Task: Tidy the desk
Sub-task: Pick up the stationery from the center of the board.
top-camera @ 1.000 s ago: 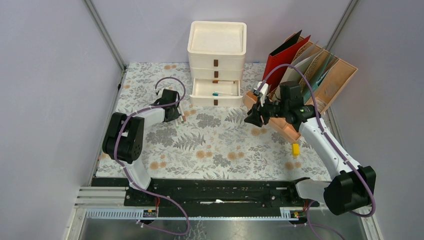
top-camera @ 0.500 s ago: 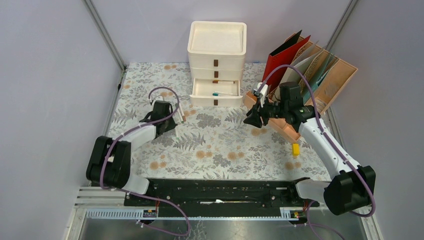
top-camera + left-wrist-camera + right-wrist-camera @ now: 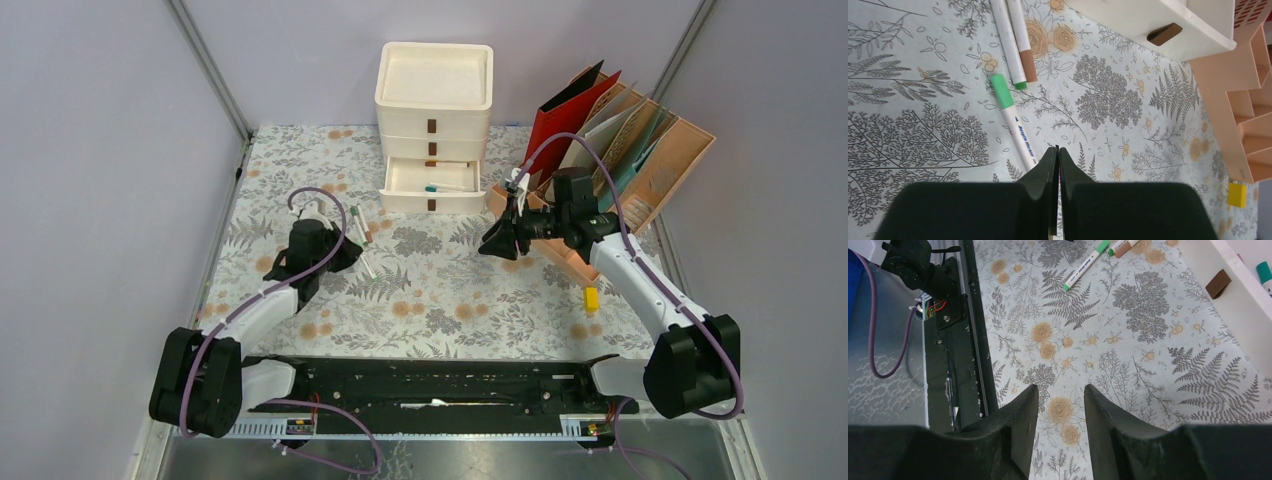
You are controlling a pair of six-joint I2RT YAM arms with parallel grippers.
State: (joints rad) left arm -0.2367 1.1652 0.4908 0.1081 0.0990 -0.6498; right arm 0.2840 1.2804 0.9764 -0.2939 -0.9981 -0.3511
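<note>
The desk [image 3: 440,300] is lying flat under both arms, its long axis running left to right. One drawer unit [image 3: 435,100] is standing at the far middle. It has three drawers, and the bottom drawer [image 3: 430,180] is sitting pulled out with one teal-capped marker [image 3: 433,187] and one brown-capped marker inside. One file rack [image 3: 640,170] is leaning at the far right, and one yellow block [image 3: 591,298] is lying on the cloth just near of it. Three markers are lying on the left half: a green-capped marker [image 3: 1013,127], a green-tipped marker [image 3: 1007,40] and a brown marker [image 3: 1023,45]. The left gripper [image 3: 1057,149] is hovering over the cloth just near of them, fingers pressed together on nothing. The right gripper [image 3: 1060,390] is hanging above the desk's right-centre, fingers parted, with only cloth showing between them.
</note>
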